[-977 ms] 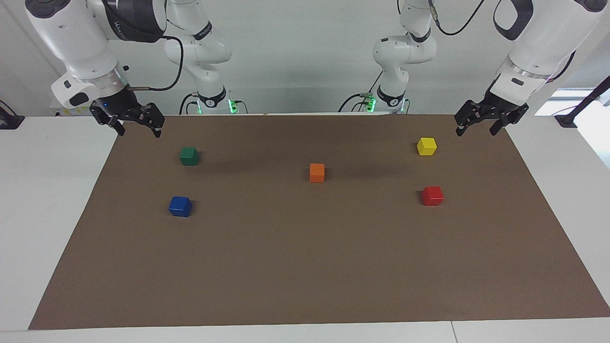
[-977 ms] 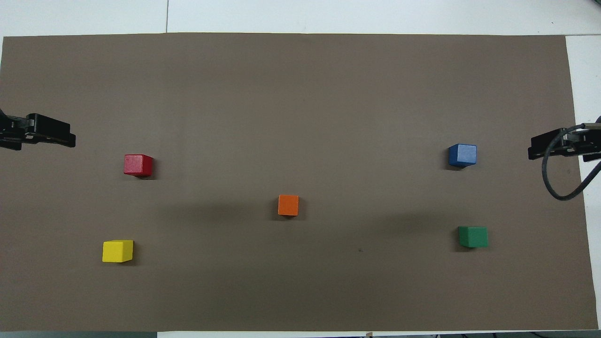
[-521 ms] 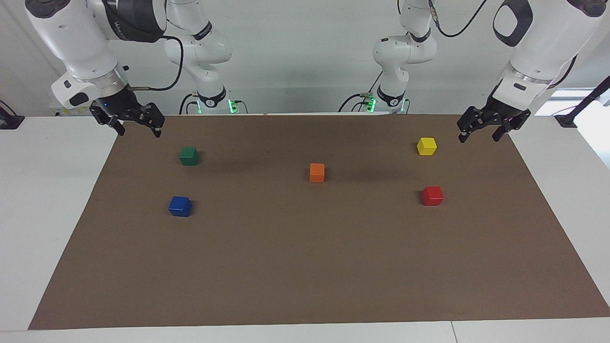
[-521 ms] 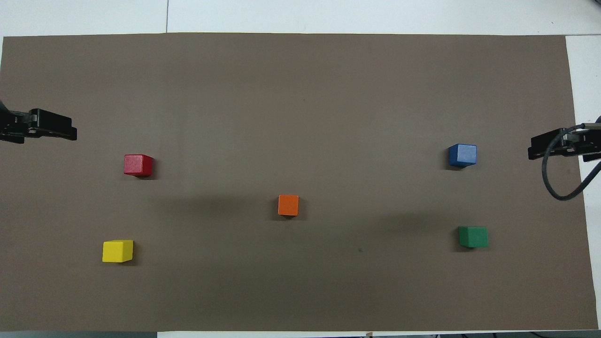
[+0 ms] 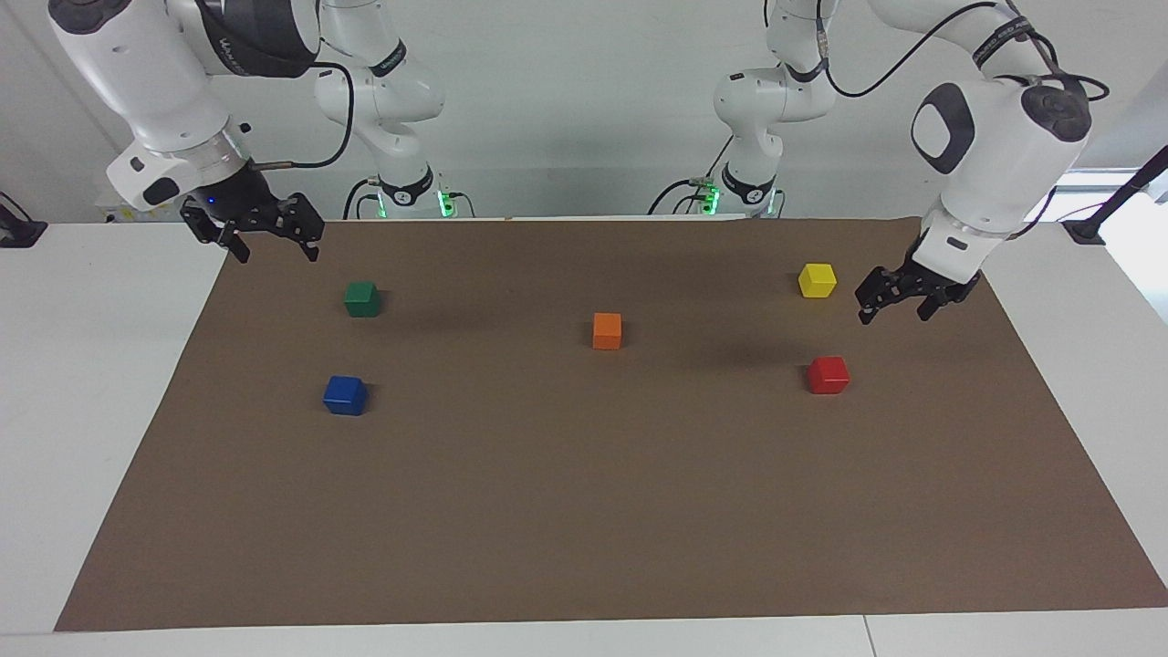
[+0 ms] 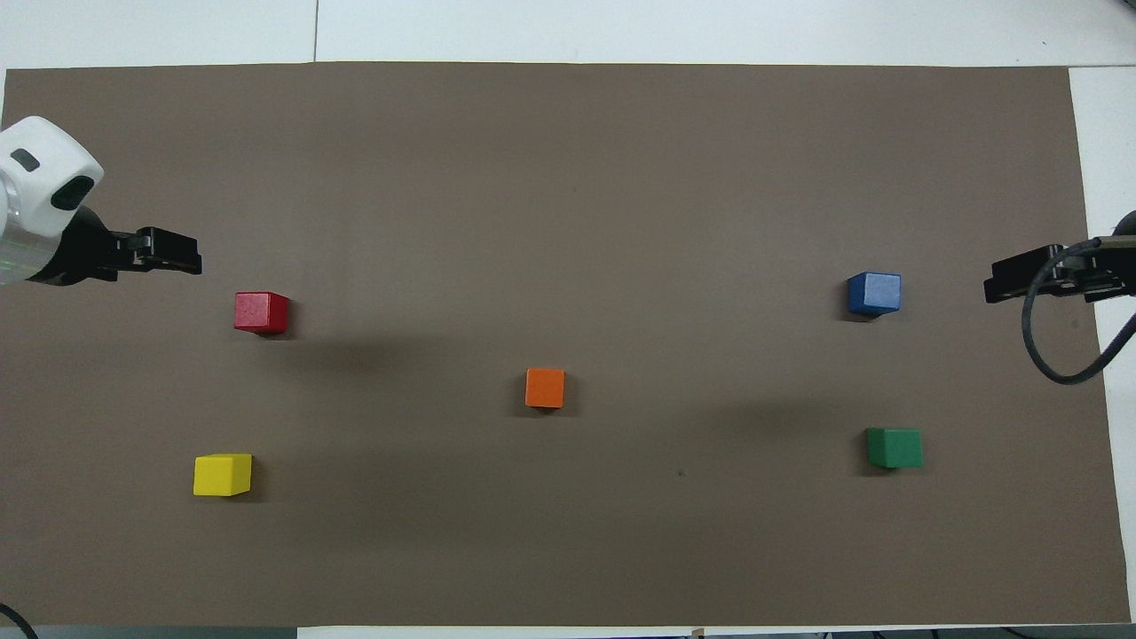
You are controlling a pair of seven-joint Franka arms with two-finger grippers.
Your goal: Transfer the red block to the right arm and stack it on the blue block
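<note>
The red block sits on the brown mat toward the left arm's end; it also shows in the overhead view. The blue block sits toward the right arm's end. My left gripper is open and empty, in the air over the mat short of the red block. My right gripper is open and empty, and waits over the mat's edge at the right arm's end, out past the blue block.
A yellow block lies nearer to the robots than the red block. An orange block sits mid-mat. A green block lies nearer to the robots than the blue block. The brown mat covers the white table.
My left gripper has come down and moved inward over the mat, toward the red block. My right gripper has shifted only slightly. No block has moved.
</note>
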